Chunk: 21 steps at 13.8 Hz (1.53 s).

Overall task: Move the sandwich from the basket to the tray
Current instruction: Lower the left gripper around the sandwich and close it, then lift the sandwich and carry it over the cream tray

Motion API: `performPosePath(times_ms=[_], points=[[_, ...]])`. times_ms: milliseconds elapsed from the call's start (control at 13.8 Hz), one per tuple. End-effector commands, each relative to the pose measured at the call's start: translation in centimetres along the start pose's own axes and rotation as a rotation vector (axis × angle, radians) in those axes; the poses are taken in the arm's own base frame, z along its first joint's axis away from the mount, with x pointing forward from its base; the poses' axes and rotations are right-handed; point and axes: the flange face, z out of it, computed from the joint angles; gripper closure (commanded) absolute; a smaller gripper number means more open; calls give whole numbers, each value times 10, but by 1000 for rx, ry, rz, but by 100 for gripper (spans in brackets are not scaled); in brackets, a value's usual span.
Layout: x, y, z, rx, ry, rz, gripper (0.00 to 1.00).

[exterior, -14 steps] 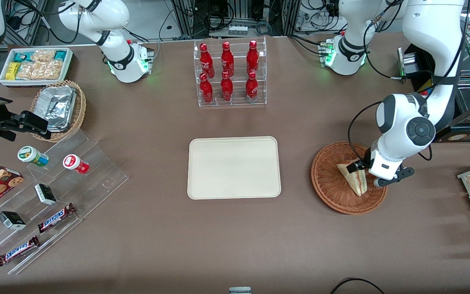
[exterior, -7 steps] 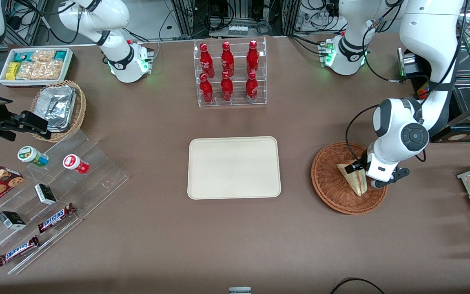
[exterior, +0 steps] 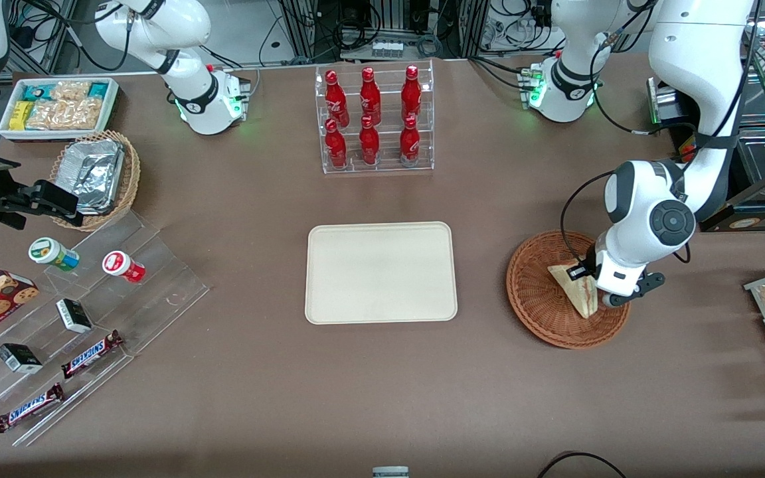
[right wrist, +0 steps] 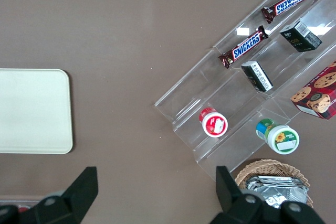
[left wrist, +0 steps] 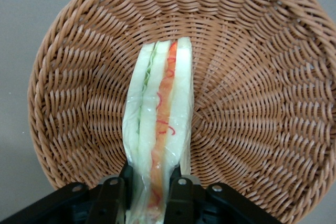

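The claw was closed on the sandwich, one finger pressing each bread face. The sandwich stood on edge in the basket directly beneath the claw. The tray lay bare on the desk, in the middle.

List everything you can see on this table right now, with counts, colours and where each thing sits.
sandwich: 1, white with red and green filling, in the basket
basket: 1, reddish-brown wicker, toward the working arm's end
tray: 1, cream, mid-table
bottles: 6, red, in a clear rack
foil trays: silver, in a lighter wicker basket
Snickers bars: 2, on the clear stepped stand
pincer: 1, black, shut on the sandwich in the basket
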Motion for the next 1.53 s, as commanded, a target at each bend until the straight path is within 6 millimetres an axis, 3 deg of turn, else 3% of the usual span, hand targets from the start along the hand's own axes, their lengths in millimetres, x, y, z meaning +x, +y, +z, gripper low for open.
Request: performPosePath(times_ms=[0,582,727,1455], points=[[5,7,-16,-17,23,-13,100],[19,19,-56,61,-2,124,100],[14,32,-72,91,-10,208,100],[-62,157,-130,24,26,395,100]])
